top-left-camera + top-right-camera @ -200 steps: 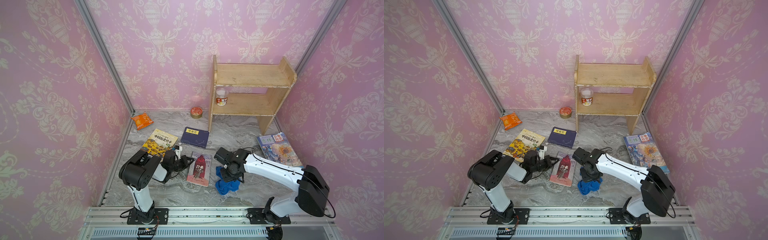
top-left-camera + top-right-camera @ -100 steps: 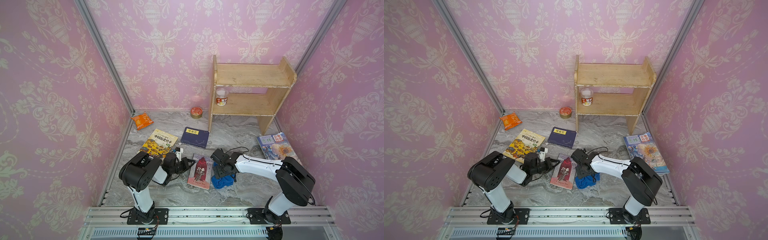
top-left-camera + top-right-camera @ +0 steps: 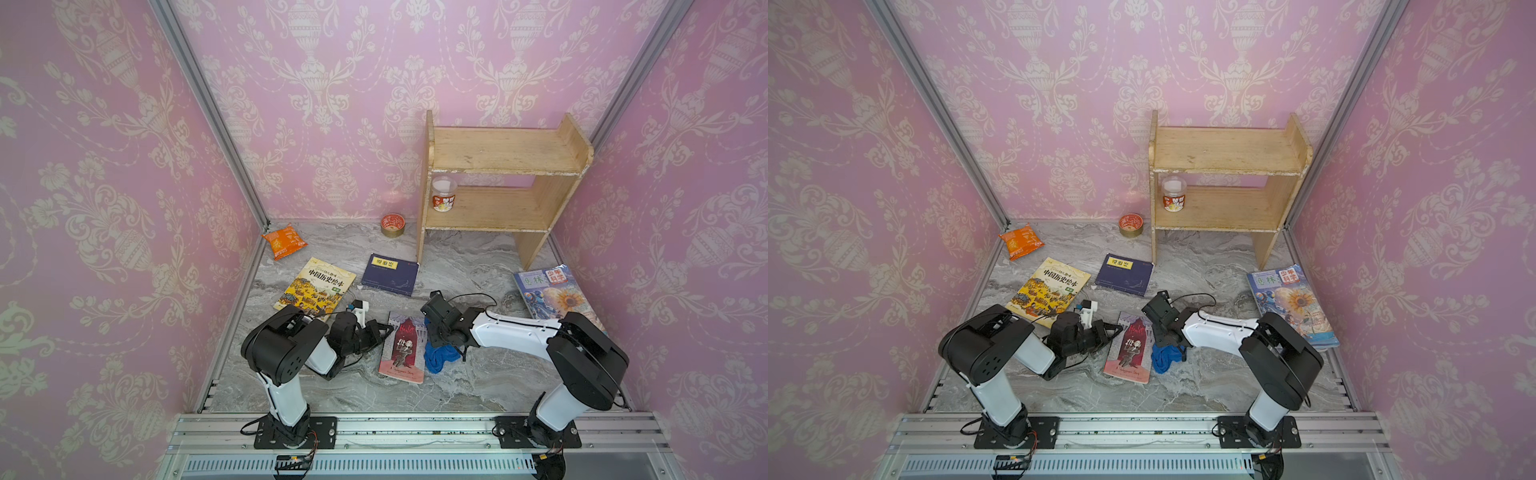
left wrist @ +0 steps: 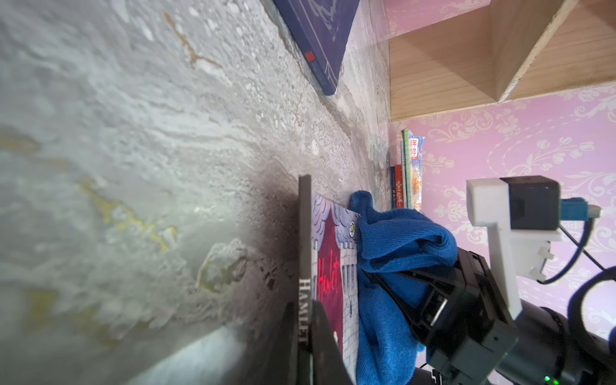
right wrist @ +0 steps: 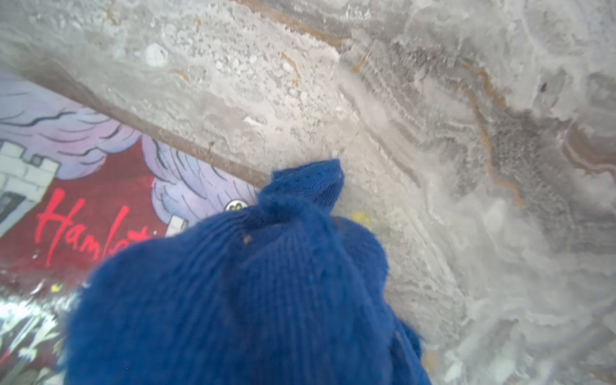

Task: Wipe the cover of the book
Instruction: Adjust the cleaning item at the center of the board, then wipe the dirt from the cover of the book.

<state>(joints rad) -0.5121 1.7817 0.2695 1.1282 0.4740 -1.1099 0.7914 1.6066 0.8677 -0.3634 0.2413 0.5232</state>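
Observation:
The Hamlet book (image 3: 402, 351) (image 3: 1130, 351) lies flat on the marble floor, red cover up. My left gripper (image 3: 388, 329) (image 3: 1119, 328) is shut on the book's spine edge, and in the left wrist view its jaws (image 4: 308, 350) pinch that edge. My right gripper (image 3: 438, 338) (image 3: 1163, 338) is shut on a bunched blue cloth (image 3: 440, 359) (image 3: 1165, 359) (image 4: 396, 240) (image 5: 233, 300). The cloth rests at the book's right edge, overlapping the cover's far corner (image 5: 83, 216). In the right wrist view it hides the right jaws.
A yellow picture book (image 3: 316, 286) and a dark blue book (image 3: 390, 274) lie behind the left gripper. A magazine (image 3: 557, 295) lies at the right wall. At the back are a wooden shelf (image 3: 498, 183) holding a jar (image 3: 444, 195), a tin (image 3: 392, 225) and an orange snack bag (image 3: 284, 241).
My right gripper has carried the blue cloth from the floor right of the book up to its right edge, and the arm has reached out farther. The left arm has shifted slightly, moving the book with it.

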